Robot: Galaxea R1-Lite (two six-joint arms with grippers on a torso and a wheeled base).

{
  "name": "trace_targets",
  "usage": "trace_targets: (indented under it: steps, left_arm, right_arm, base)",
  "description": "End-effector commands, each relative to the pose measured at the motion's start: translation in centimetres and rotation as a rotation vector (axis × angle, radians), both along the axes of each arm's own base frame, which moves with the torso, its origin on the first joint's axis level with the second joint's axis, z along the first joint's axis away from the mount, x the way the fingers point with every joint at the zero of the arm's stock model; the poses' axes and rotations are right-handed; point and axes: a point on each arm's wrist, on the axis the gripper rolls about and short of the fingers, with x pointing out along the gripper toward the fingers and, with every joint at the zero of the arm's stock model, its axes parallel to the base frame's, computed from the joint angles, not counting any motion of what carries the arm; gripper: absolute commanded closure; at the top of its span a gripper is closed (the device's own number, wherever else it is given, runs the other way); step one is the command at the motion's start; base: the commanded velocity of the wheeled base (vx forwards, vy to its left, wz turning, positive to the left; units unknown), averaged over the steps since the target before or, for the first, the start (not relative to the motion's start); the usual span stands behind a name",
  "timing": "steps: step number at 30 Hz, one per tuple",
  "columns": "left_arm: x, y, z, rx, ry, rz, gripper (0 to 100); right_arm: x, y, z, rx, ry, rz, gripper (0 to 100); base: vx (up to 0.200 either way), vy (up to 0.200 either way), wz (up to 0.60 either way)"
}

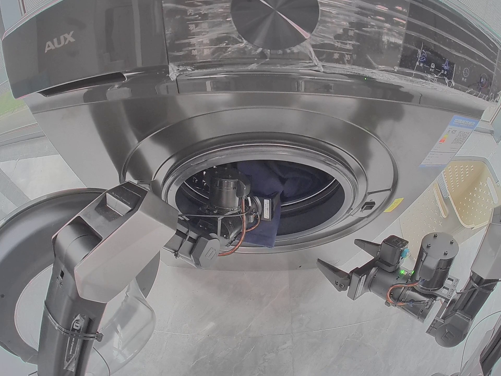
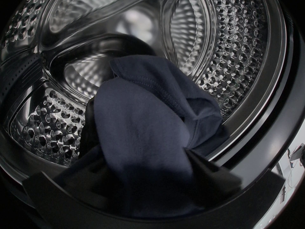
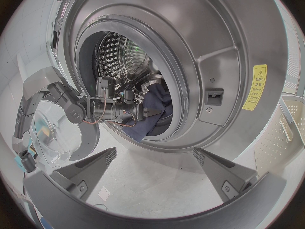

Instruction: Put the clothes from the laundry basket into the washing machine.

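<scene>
While the round glass door [image 1: 21, 257] of the silver front-loading washing machine [image 1: 313, 126] stands open at far left, the left tool [image 3: 151, 112] sits at the mouth of the perforated steel drum [image 2: 241, 48]. Its fingers [image 2: 216, 178] are wide apart, with the dark navy cloth garment [image 2: 143, 137] bunched between them. The garment lies partly inside the drum, one fold hanging out over the lower rim of the opening. Farther right, the right tool [image 1: 339, 253] hovers low above the pale grey tiled floor [image 1: 235, 319], in front of the machine and apart from it, spread wide and holding nothing. At far right stands the cream perforated plastic laundry basket [image 1: 469, 189], just beside the machine.
</scene>
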Motion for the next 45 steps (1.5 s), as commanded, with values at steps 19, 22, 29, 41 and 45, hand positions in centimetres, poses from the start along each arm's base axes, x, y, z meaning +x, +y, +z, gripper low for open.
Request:
trace_targets:
  steps: [19, 22, 29, 41, 45]
  left_arm:
    - [5.7, -0.2, 4.5, -0.280, -0.260, 0.143, 100]
    - [5.6, -0.1, 5.2, -0.296, -0.280, 0.141, 100]
    - [5.0, -0.6, 6.1, -0.318, -0.313, 0.126, 100]
    - [3.5, -2.4, 6.2, -0.290, -0.294, 0.104, 0]
    - [1.4, -2.4, 5.3, -0.185, -0.237, 0.089, 0]
  right_arm:
    - [0.1, 0.1, 0.1, 0.002, -0.004, 0.000, 0]
    - [0.0, 0.1, 0.0, 0.001, -0.003, 0.002, 0]
    - [0.0, 0.1, 0.0, 0.000, 0.000, 0.002, 0]
    - [0.1, 0.0, 0.0, 0.000, 0.000, -0.003, 0]
    - [-0.3, -0.4, -0.1, -0.005, 0.008, -0.012, 0]
  base:
    - [0.000, 0.000, 0.00]
    - [0.000, 0.000, 0.00]
    - [0.000, 0.000, 0.00]
    - [0.000, 0.000, 0.00]
    - [0.000, 0.000, 0.00]
